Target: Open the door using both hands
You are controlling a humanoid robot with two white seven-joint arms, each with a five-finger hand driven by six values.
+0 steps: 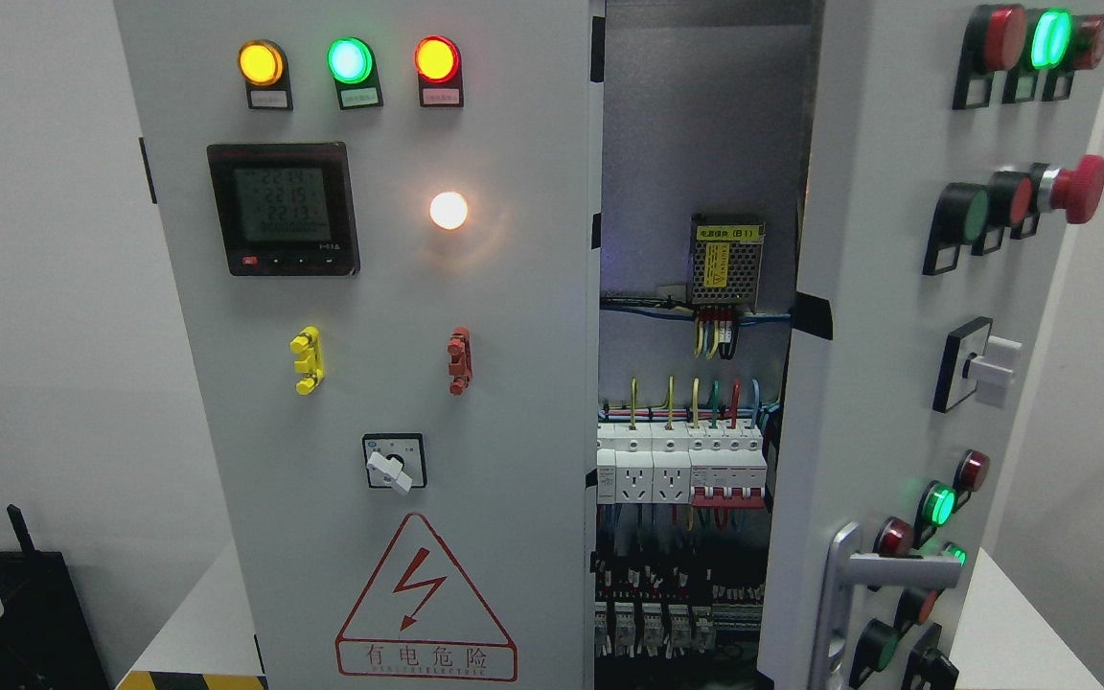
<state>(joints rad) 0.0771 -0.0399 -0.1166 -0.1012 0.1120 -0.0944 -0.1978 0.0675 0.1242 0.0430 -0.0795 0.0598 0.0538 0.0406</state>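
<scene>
Cabinet front and centre, and we start at the left door (360, 383), sitting flush and closed with its amber, green and red lamps (349, 60) lit, the meter (282, 209) glowing, a rotary switch (394, 462) above the red warning triangle (425, 602). Moving across, the gap shows the interior (686, 460): power supply (726, 259), wiring, a row of breakers (681, 465). Then the right door (887, 364), swung well out toward us, its silver handle (873, 575) low down (buttons and a red emergency stop (1074, 189) above it). No robot hand anywhere in shot, so how either stands I cannot tell. By my reading, the right side is opened and the left remains; next calls for a grip on the left door's free edge and a pull outward.
</scene>
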